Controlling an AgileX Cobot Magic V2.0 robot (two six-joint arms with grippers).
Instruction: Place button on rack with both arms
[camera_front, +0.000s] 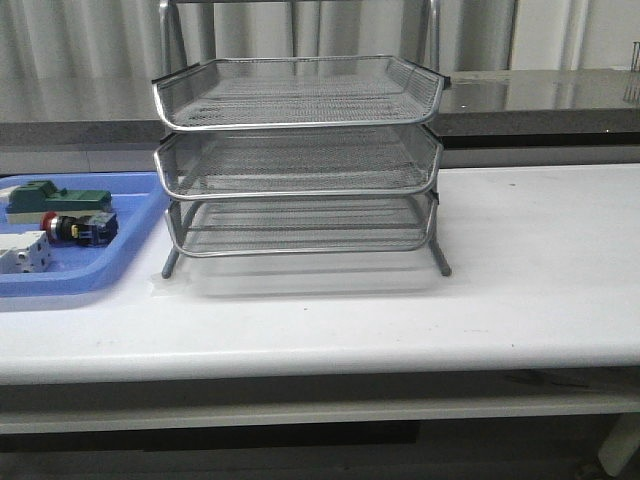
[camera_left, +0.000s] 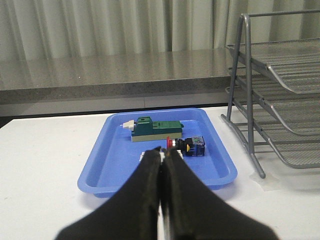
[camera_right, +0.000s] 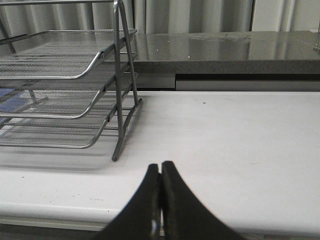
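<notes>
At the far left of the front view, a blue tray (camera_front: 120, 262) lies on the white desk (camera_front: 520, 260), cut off by the frame edge. It holds 3 things. A green block (camera_front: 55, 198) sits toward the tray's 12 o'clock side. The button (camera_front: 80, 228) lies on its side just below it, red cap pointing to 9 o'clock and blue-yellow rear block to 3 o'clock. A white block (camera_front: 25, 252) lies at about 7 o'clock from the button, near but apart from it.

Just to the right of the tray stands the rack (camera_front: 298, 160), 3 wire-mesh trays stacked in a metal frame, their open fronts facing the camera. All 3 tiers show only mesh. The desk to the rack's right is plain white, with a grey counter (camera_front: 540, 100) and curtains behind.

Neither arm shows in the front view. In the left wrist view the left claw (camera_left: 161, 152) has its 2 fingers pressed together with nothing between them; it hangs over the near rim of the tray, its tips in line with the white block and short of it. In the right wrist view the right claw (camera_right: 160, 167) is likewise pressed together and holds nothing, above the desk's near edge, with the rack's side frame at about 10 o'clock from the tips.
</notes>
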